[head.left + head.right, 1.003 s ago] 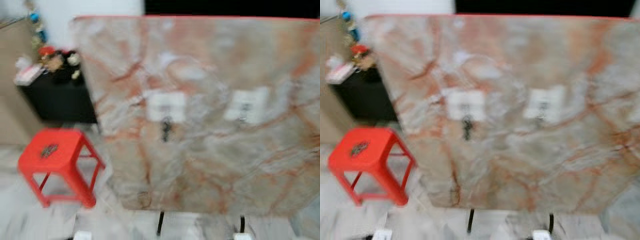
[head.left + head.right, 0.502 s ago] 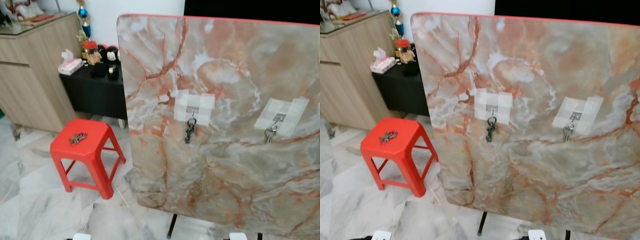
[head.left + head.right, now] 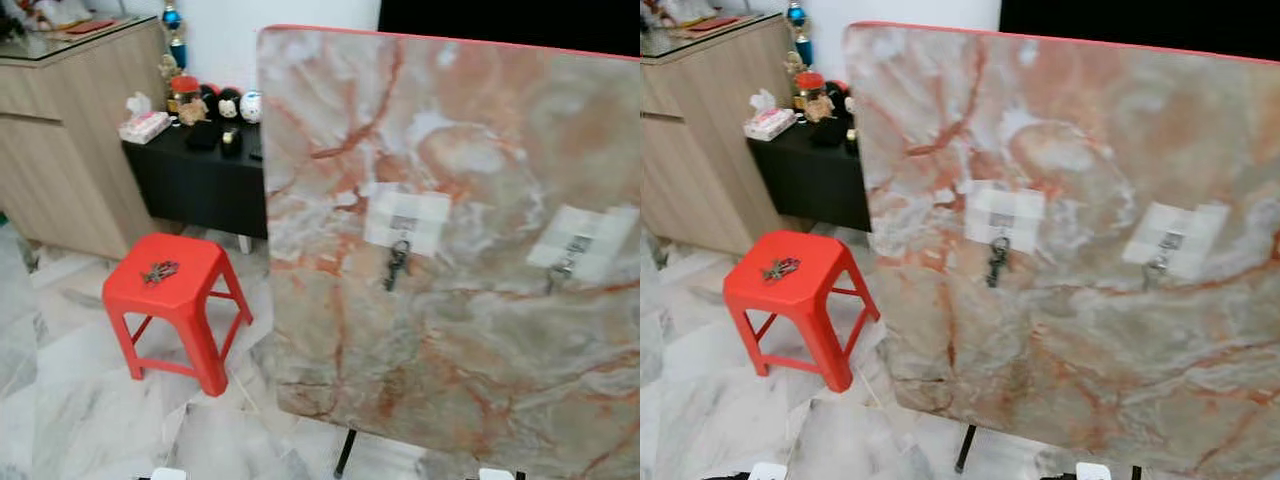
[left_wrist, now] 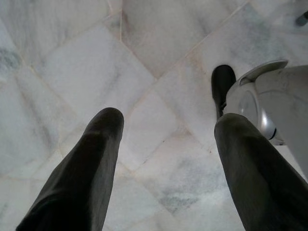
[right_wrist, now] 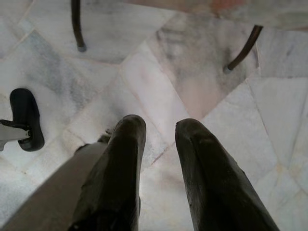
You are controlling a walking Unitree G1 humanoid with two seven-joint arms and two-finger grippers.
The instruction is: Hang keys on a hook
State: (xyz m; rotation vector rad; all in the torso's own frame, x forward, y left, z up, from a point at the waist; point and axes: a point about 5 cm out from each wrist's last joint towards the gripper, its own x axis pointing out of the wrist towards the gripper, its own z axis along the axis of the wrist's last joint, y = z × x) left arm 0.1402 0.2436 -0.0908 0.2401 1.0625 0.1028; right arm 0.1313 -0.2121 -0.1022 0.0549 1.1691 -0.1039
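Left wrist view gives me the left gripper [image 4: 166,127] pointing down at pale marbled floor tiles [image 4: 144,57], its two black fingers [image 4: 103,130] spread wide with nothing between them; part of the robot's own silver and black foot [image 4: 260,96] sits just beside one finger. In the right wrist view I see the right gripper [image 5: 161,130] also hanging over the tiles, fingers [image 5: 127,132] slightly parted and holding nothing, with two thin dark legs [image 5: 76,26] of the board's stand on the floor beyond it.

Further out, in the head views, I have a large upright marble-patterned board [image 3: 480,330] filling the right and centre, its left edge running down just right of a red plastic stool [image 3: 170,300]. A bunch of keys [image 3: 158,271] lies on the stool's seat, well apart from both grippers. Open floor lies near and to the left of the stool, and a narrow gap separates stool from board.

On the board I count two hooks on pale taped patches: the left hook [image 3: 403,224] carries a dark key bunch [image 3: 396,265], and the right hook [image 3: 577,244] seems to carry a lighter bunch [image 3: 561,271], though it is too blurred to be sure.

Far left stands a wooden cabinet [image 3: 60,150], and next to it a low black table [image 3: 195,180] holding a tissue box [image 3: 143,126] and small figurines [image 3: 215,105].
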